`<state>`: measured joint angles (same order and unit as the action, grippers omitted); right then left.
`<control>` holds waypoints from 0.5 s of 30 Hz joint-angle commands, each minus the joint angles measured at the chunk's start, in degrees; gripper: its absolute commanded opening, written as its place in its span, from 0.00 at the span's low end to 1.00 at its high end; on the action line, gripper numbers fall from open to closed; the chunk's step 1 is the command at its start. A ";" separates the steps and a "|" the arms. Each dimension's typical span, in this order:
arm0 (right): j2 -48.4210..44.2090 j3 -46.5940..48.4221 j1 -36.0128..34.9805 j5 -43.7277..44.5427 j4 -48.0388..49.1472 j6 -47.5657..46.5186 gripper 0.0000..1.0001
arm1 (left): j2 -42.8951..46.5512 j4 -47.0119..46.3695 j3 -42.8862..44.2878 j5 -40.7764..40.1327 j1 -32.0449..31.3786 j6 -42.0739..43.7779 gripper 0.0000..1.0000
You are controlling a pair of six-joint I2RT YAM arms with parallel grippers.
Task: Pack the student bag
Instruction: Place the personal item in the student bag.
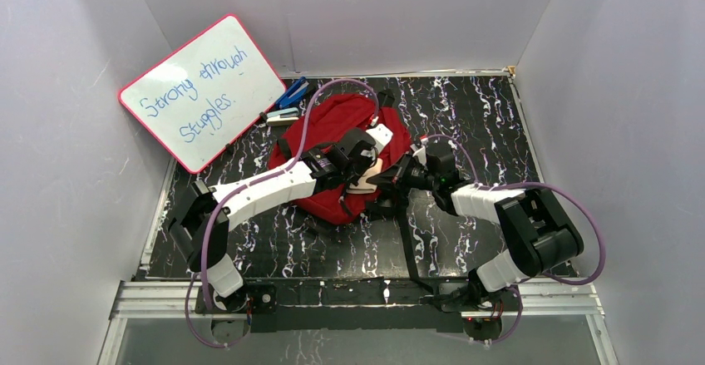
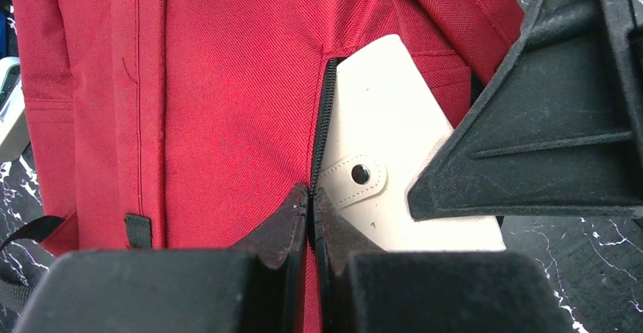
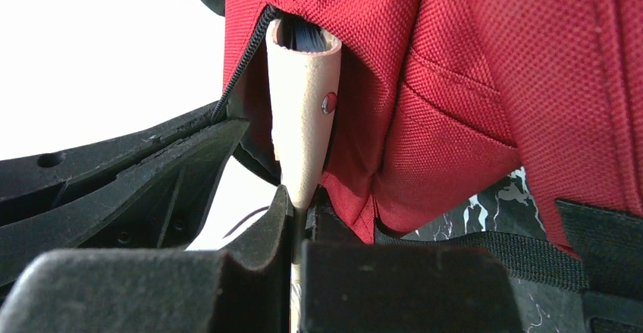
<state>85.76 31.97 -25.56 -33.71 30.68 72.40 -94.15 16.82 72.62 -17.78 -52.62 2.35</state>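
Left wrist view: the left gripper [image 2: 312,200] is pinched tight on the black toothed zipper edge [image 2: 324,120] of the coarse-woven red student bag [image 2: 227,83], which lies straight ahead of its fingertips. The right gripper [image 3: 298,204] clamps the smooth beige wallet [image 3: 302,120], which has a snap button and stands partly inside the bag's opening just beyond its tips.

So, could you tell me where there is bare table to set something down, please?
Bare table lies back right, between the student bag and the right wall, and in the near strip between bag and arm bases. Crowded: the back-left corner by the whiteboard and blue item, and mid-table where left gripper and right gripper meet.
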 commanded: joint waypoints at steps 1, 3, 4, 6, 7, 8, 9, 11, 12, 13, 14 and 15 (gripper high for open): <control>-0.19 -2.07 1.43 6.43 12.83 6.38 0.00 | 4.06 -0.31 0.41 1.82 -0.65 -0.86 0.00; 0.09 -2.25 1.50 6.47 15.23 7.40 0.00 | 4.16 -0.26 0.39 1.95 -0.65 -1.18 0.00; 0.30 -1.98 1.48 6.19 14.91 7.48 0.00 | 4.23 -0.24 0.34 2.15 -0.64 -1.20 0.00; 0.81 -1.22 1.49 6.05 14.45 7.29 0.00 | 4.07 -0.24 0.41 2.39 -0.64 -1.37 0.00; 1.10 -0.91 1.48 6.14 14.11 7.16 0.00 | 4.06 -0.28 0.57 2.48 -0.64 -1.46 0.00; 1.24 -0.52 1.34 6.45 13.40 6.53 0.00 | 4.06 -0.22 0.63 2.69 -0.64 -1.51 0.00; 1.21 -0.01 1.11 7.10 12.08 5.18 0.00 | 3.94 -0.23 0.70 2.83 -0.65 -1.55 0.00; 0.61 2.15 0.15 9.73 5.96 1.47 0.00 | 3.78 -0.25 1.11 3.08 -0.66 -1.56 0.00; 0.23 3.27 -0.50 11.56 2.87 -0.55 0.00 | 3.72 -0.17 1.26 3.17 -0.64 -1.56 0.00; -0.09 4.28 -1.29 13.18 0.37 -2.21 0.00 | 3.64 -0.18 1.49 3.26 -0.64 -1.56 0.00; -0.29 4.95 -2.03 14.62 -1.08 -3.41 0.00 | 3.68 -0.17 1.61 3.36 -0.66 -1.56 0.00; -0.28 5.38 -2.65 15.67 -1.95 -4.01 0.00 | 3.67 -0.14 1.72 3.44 -0.69 -1.56 0.00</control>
<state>86.61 31.90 -26.94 -29.47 32.69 74.61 -94.17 16.47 72.62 -17.08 -52.56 1.89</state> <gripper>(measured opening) 0.057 0.018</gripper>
